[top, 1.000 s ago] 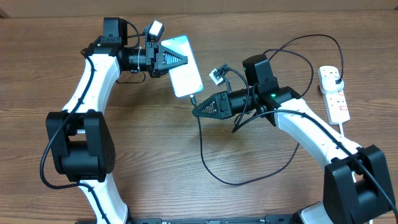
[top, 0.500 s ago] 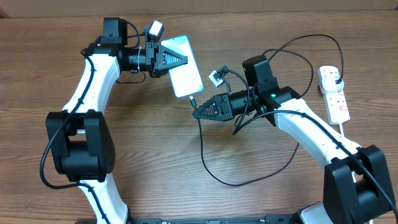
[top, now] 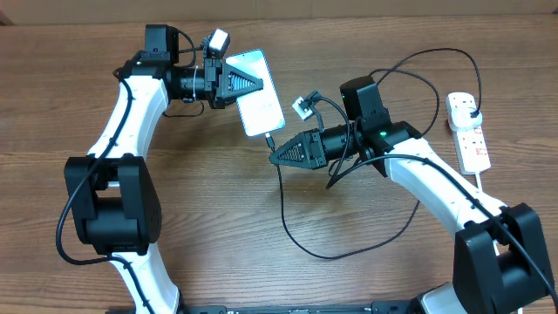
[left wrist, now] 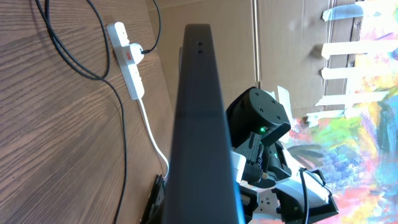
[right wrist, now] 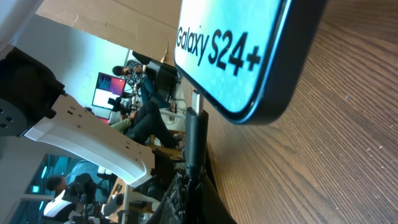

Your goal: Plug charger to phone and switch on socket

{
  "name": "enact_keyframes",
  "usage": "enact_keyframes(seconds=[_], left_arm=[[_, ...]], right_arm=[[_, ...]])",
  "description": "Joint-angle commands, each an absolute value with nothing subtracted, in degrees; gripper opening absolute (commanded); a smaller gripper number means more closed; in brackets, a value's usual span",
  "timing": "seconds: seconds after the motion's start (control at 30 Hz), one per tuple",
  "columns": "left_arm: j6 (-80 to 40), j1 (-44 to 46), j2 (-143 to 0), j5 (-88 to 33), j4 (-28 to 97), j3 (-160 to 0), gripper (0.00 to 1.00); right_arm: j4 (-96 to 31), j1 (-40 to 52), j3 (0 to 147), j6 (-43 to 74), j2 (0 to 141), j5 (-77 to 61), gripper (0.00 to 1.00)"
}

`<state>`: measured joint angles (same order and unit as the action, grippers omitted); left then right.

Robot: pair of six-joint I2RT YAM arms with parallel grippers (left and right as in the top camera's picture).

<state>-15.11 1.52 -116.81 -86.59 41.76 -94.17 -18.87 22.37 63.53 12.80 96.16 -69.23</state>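
My left gripper is shut on the phone, a light blue-screened handset held above the table; the left wrist view shows its dark edge end on. My right gripper is shut on the charger's connector end, whose tip meets the phone's lower edge. The thin black charger cable loops over the table to its black plug in the white socket strip at the far right. The strip also shows in the left wrist view.
The socket strip's thick white cord runs toward the front right. The black cable arcs behind my right arm. A cardboard wall lines the table's far edge.
My right gripper has stayed still beside the phone's lower edge. The left arm and the phone have not moved.
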Motion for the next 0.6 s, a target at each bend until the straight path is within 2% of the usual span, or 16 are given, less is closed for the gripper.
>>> enact_keyframes(seconds=[0.0, 0.57], left_arm=[[-15.9, 2.0, -116.5, -89.6, 41.8, -95.0, 0.04], [-15.9, 2.4, -116.5, -89.7, 42.0, -95.0, 0.04]], right_arm=[[-18.5, 22.0, 63.7, 12.0, 95.4, -69.6, 0.04], [-18.3, 22.0, 63.7, 12.2, 95.4, -69.1, 0.04]])
